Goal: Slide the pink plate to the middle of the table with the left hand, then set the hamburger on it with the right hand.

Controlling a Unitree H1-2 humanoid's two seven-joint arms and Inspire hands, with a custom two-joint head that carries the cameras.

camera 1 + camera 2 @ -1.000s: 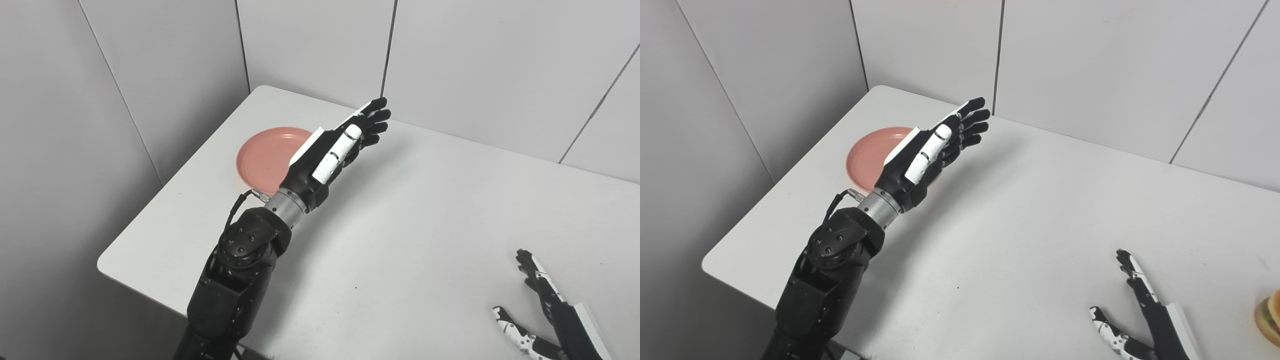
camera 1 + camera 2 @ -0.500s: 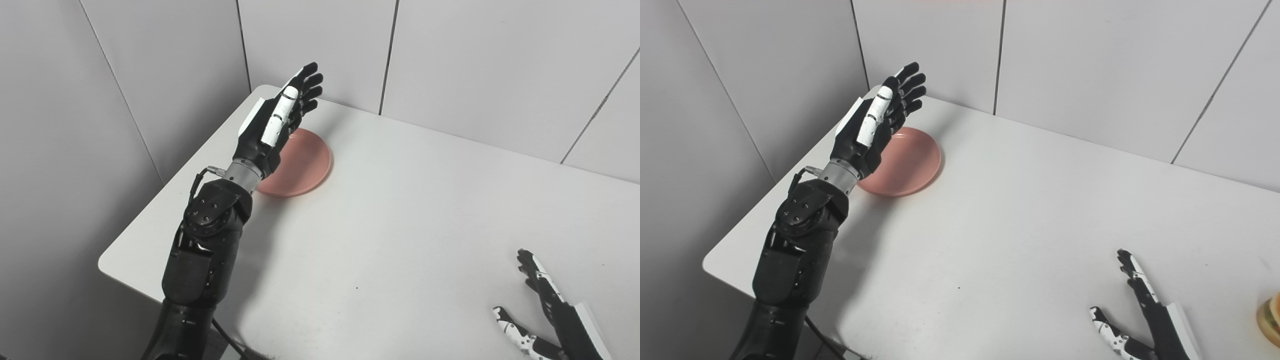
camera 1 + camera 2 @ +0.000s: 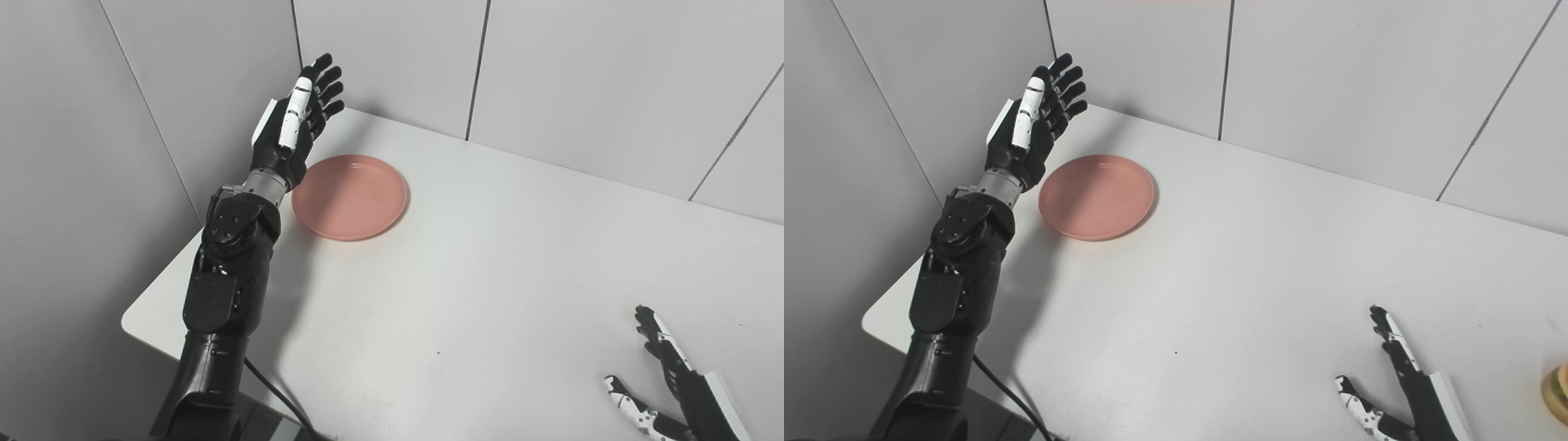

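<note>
Pink plate (image 3: 350, 198), round, shallow, flat near table's far-left corner; hamburger (image 3: 1557, 392) cut off at right edge.

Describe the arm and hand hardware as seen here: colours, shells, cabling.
Left hand: black fingers and palm, white thumb with dark bands, white plate on its back. A silver metal wrist cuff joins a glossy black forearm whose housing shows visible screws; a black cable trails from the arm near the table edge. Right hand: black too, with white strips along the fingers and a black-speckled white thumb.
</note>
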